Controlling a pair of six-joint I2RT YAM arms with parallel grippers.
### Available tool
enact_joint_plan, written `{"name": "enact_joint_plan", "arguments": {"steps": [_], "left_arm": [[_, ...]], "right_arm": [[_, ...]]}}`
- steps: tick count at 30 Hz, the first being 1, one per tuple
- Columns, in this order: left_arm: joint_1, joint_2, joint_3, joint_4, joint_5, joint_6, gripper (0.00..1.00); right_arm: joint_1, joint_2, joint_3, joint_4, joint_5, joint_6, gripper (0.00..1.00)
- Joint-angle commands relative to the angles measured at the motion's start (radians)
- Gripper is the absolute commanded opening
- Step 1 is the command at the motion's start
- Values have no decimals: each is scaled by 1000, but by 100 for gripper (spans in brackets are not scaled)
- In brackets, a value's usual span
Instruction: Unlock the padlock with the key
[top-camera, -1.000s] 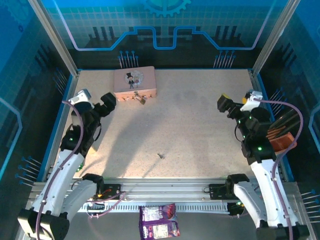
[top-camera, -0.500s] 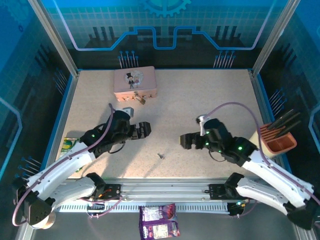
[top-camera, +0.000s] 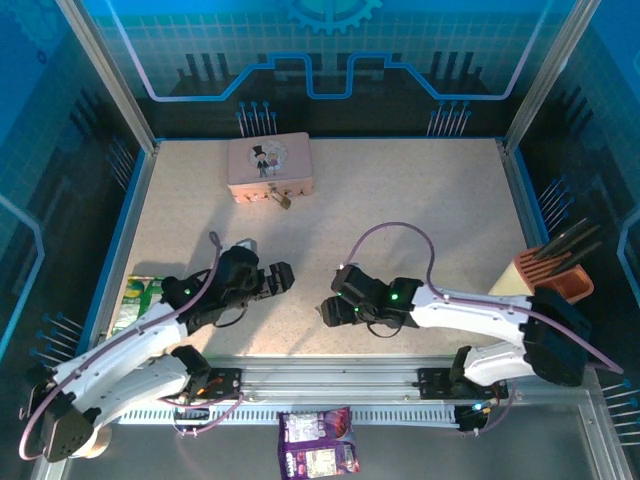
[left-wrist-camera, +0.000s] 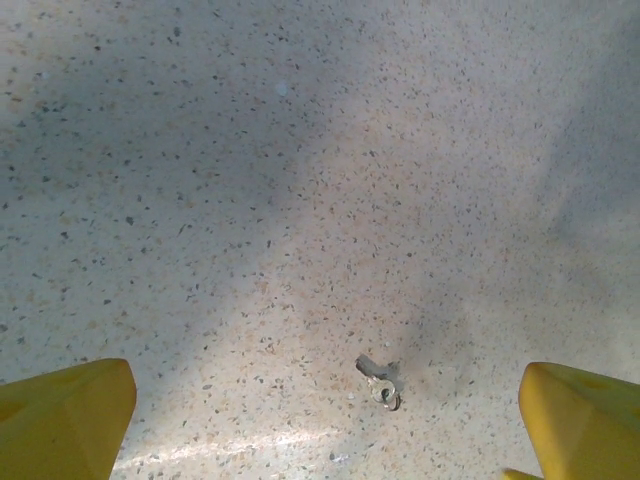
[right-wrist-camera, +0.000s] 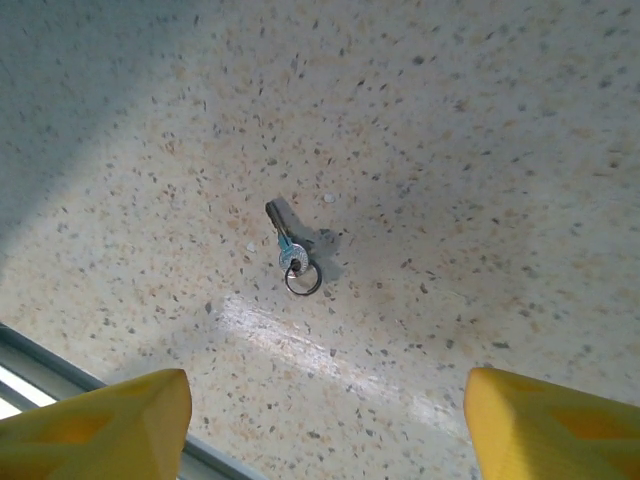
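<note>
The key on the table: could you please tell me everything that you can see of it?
The key is a tiny, thin piece of silver-grey metal with a short blade and a rounded head. A small wire ring hangs from the head. It lies flat and loose on the speckled table, not far from the front rail, and casts a short shadow. Only the table touches it, and it is in no lock.

No legible writing anywhere.
Pink tin (top-camera: 270, 166) at eleven o'clock carries only a top-hatted figure; purple packet (top-camera: 318, 443) at six o'clock, print too blurred.
</note>
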Motion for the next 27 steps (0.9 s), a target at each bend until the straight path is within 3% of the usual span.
{"name": "enact_joint_plan", "arguments": {"steps": [1,6,12,27], "left_arm": [[-7,-65,-41,-9,-52,-53,99],[-7,-98,-67,1,-41,-54,99],[-6,-126,-95,12,-43,-61,99],[-3,-116,-112,47,-29,-55,99]], "right_arm": [[14,65,43,51,-19,44,63],[15,154,88,53,-28,38,45],[11,265,166,50,-51,27,31],[-1,393,255,-46,-13,27,25]]}}
